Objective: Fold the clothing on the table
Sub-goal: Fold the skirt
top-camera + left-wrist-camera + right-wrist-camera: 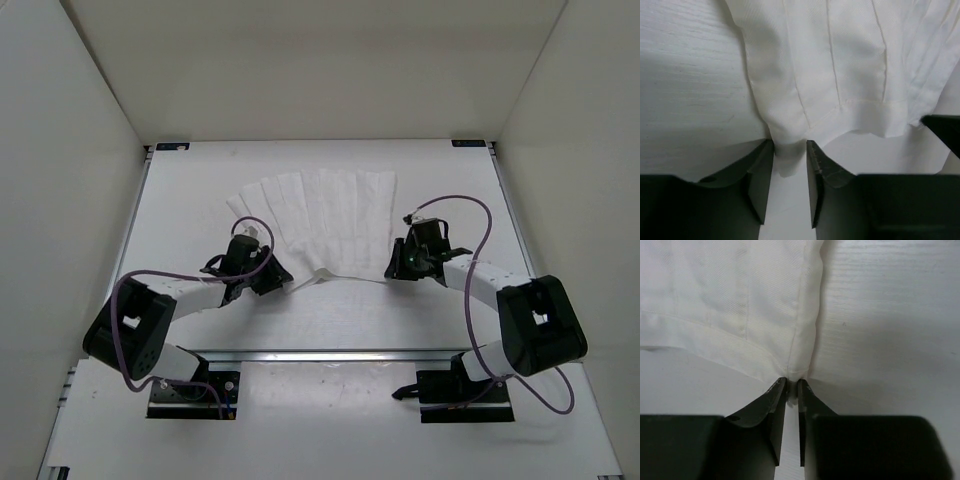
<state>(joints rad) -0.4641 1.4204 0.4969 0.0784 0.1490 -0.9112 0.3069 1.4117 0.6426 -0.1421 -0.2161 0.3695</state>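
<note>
The white pleated clothing lies fanned out on the table, with its narrow near edge running between my two grippers. My left gripper is at the near-left corner. In the left wrist view the jaws stand partly apart, and a bunched tab of the clothing hangs between the fingertips. My right gripper is at the near-right corner. The right wrist view shows its jaws pinched almost together on the corner seam of the clothing.
White walls enclose the table on three sides. Metal rails with black corner brackets edge it. Purple cables loop over both arms. The arm bases sit at the near edge.
</note>
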